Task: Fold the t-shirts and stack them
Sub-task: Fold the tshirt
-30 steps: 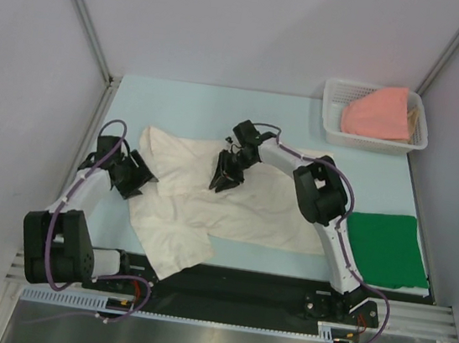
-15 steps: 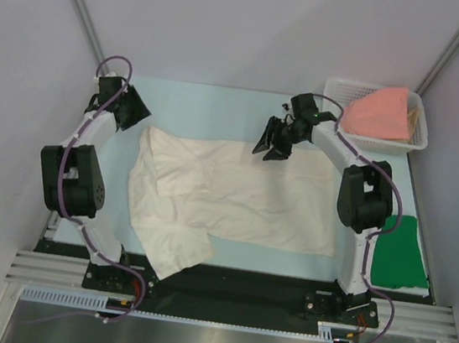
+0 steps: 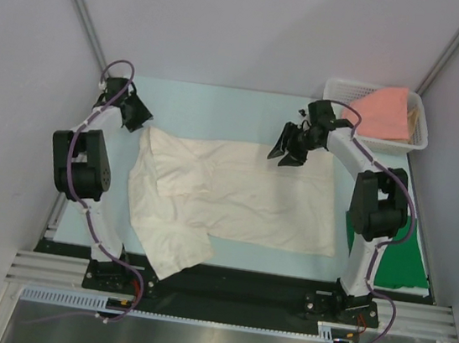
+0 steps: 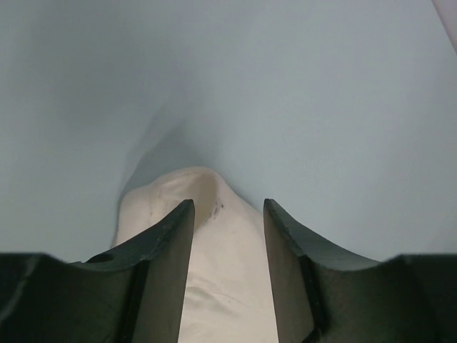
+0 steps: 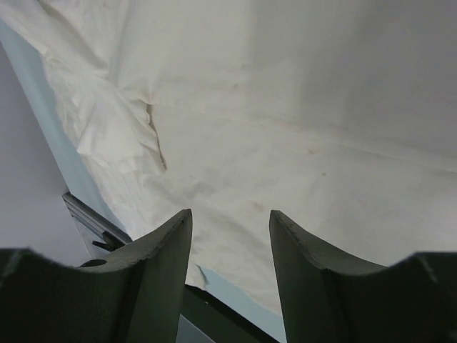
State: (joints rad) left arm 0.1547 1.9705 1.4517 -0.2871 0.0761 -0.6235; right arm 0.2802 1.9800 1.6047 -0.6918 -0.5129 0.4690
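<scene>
Pale blue table [image 3: 221,103], grey walls [image 3: 256,31], cream-white t-shirt [image 3: 243,199] spread, left gripper [image 3: 141,120] and right gripper [image 3: 287,155] released (jaws apart)

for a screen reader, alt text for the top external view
A cream-white t-shirt lies spread on a pale blue table, the open left gripper at its far left corner, the open right gripper at its far edge. A salmon-pink shirt sits in a white basket; a dark green shirt lies near right.

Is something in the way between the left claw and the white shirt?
No, nothing visible is in the way. The left gripper hangs at the far left corner of the cream-white t-shirt, jaws apart. Its wrist view shows that corner straight ahead of it, with only bare table around.
</scene>
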